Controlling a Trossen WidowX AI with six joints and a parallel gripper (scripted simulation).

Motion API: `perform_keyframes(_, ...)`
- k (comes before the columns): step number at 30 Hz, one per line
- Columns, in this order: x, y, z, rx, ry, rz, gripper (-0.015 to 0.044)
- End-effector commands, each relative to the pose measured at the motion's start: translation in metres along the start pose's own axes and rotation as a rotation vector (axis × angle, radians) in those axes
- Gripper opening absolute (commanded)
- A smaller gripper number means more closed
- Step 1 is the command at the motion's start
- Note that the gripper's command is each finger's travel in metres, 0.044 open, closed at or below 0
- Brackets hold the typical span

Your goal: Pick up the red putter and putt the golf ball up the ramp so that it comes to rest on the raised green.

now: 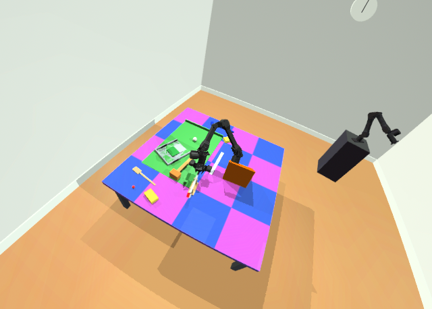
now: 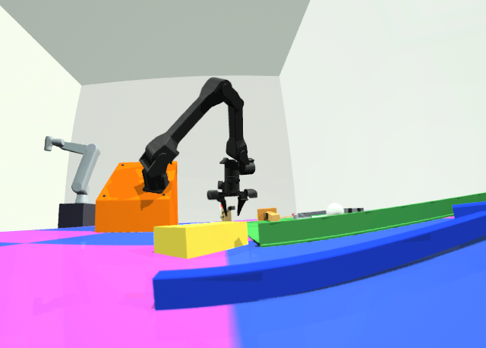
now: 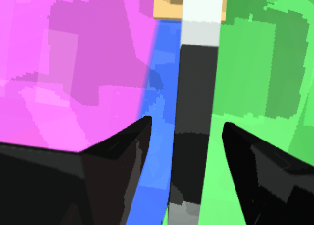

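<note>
The putter (image 1: 192, 185) (image 3: 197, 87) has a red head, a white shaft and a dark grip. It lies on a tan stand (image 3: 164, 12) near the green mat's edge. My gripper (image 2: 232, 213) (image 3: 187, 121) is partly open, pointing down, one finger on each side of the dark grip. Gaps show between the grip and both fingers in the wrist view. The white golf ball (image 1: 194, 138) (image 2: 334, 209) rests on the green mat (image 1: 150, 160). The raised green (image 1: 173, 150) is a small green patch inside a grey-framed structure, with a whitish ramp (image 1: 180, 146) beside it.
An orange-headed mallet (image 1: 175, 174) lies between the gripper and the grey frame. The orange arm base (image 1: 239, 174) (image 2: 133, 215), a white strip (image 1: 217, 162), yellow blocks (image 1: 151, 195) (image 2: 200, 238), a spatula (image 1: 136, 170) and a curved blue bar (image 2: 274, 279) are around.
</note>
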State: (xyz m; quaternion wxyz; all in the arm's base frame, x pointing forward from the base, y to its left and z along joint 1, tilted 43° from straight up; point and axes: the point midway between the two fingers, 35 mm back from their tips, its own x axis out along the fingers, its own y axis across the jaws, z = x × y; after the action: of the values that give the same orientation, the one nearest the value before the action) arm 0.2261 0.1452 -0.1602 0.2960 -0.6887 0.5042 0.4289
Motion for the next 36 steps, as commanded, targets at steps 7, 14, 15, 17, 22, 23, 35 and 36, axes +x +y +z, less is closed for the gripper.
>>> perform_keyframes(7, 0.000, 0.000, 0.000, 0.001, 0.000, 0.000, 0.0046)
perform_keyframes(14, -0.008, -0.002, 0.003, 0.001, -0.002, 0.000, 0.0000)
perform_keyframes(15, -0.012, -0.002, 0.004, 0.001, -0.002, 0.000, 0.0000)
perform_keyframes(17, -0.025, -0.004, 0.009, 0.000, -0.004, 0.000, 0.0000)
perform_keyframes(22, -0.067, -0.004, 0.021, -0.001, -0.006, 0.001, 0.0000)
perform_keyframes(23, -0.076, -0.003, 0.023, -0.001, -0.006, 0.001, 0.0000)
perform_keyframes(35, -0.106, -0.015, -0.008, 0.241, 0.016, -0.025, 0.0000)
perform_keyframes(36, -0.109, -0.017, -0.014, 0.286, 0.019, -0.028, 0.0000)
